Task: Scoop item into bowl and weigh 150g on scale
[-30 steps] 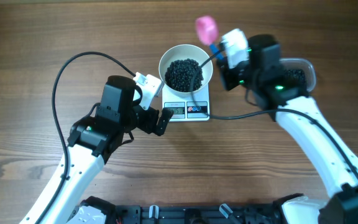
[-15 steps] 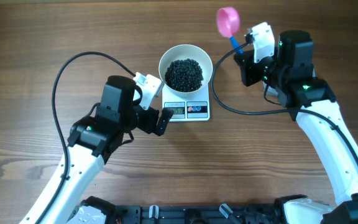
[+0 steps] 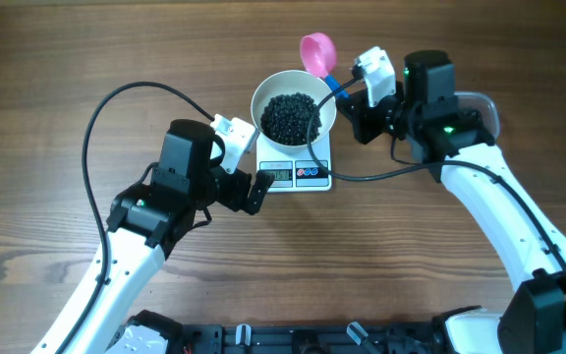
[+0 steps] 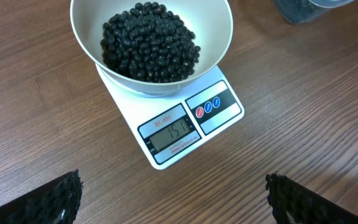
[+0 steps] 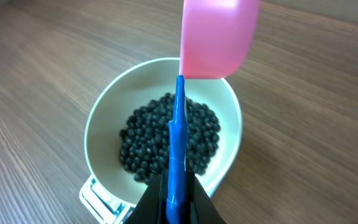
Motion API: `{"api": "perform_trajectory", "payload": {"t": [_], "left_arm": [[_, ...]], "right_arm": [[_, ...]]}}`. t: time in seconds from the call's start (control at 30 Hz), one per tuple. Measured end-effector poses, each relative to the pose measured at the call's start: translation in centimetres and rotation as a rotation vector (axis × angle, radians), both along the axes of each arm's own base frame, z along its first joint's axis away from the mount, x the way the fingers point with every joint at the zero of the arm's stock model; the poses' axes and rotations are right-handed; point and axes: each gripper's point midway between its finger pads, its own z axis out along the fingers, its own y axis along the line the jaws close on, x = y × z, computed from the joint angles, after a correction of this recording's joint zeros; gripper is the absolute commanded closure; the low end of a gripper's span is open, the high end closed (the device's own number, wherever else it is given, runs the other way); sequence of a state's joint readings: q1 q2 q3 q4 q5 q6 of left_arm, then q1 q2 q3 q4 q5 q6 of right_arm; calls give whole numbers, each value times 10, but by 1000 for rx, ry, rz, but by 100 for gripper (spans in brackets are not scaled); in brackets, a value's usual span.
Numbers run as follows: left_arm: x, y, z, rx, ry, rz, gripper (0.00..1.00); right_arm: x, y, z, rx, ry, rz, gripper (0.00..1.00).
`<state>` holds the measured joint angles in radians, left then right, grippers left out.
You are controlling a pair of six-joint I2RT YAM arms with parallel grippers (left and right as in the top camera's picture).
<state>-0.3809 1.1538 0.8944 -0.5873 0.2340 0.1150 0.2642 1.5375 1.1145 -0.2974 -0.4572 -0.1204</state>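
1. The scoop (image 3: 316, 51) has a thin blue handle and a smooth, rounded pink plastic head. Its long axis runs from the right gripper (image 3: 352, 97) slantwise toward the far edge of the table (image 3: 67, 59), head first.
2. The right gripper is clamped on the near end of the blue handle. In the right wrist view the handle goes straight away from the dark fingers (image 5: 148, 208) and crosses above the bowl (image 3: 259, 113).
3. The pink head hangs in the air at the far right part of the bowl's rim. Whether it holds anything, I cannot tell.
4. The bowl is round, deep, plain white and smooth. It stands on the scale (image 3: 298, 175), around the middle of the table and somewhat nearer to the far edge.
5. The beads (image 3: 291, 116) are small, round, glossy and black. They lie in a loose heap inside the bowl.
6. The scale is a flat white square. Its grey display and three round buttons face the near edge of the table. The digits seem to read 151, but they are small.
7. The left gripper (image 3: 249, 165) stands with its jaws wide apart and holds nothing, just beside the scale's left edge.
8. A clear plastic tub (image 3: 480, 106) sits to the right, mostly hidden by the right arm.
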Motion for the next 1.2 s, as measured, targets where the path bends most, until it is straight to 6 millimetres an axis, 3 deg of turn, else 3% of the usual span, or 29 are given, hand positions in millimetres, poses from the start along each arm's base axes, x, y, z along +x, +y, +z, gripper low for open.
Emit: {"api": "perform_trajectory", "payload": {"t": [0.27,0.67,0.97,1.2], "left_arm": [[0,0,0,0,0,0,0],[0,0,0,0,0,0,0],[0,0,0,0,0,0,0],[0,0,0,0,0,0,0]], "right_arm": [[-3,15,-18,-64,-2,51,96],[1,14,-47,-103,48,53,96],[-8,24,-63,-169,51,117,96],[-8,17,-73,-219,64,102,96]]}}
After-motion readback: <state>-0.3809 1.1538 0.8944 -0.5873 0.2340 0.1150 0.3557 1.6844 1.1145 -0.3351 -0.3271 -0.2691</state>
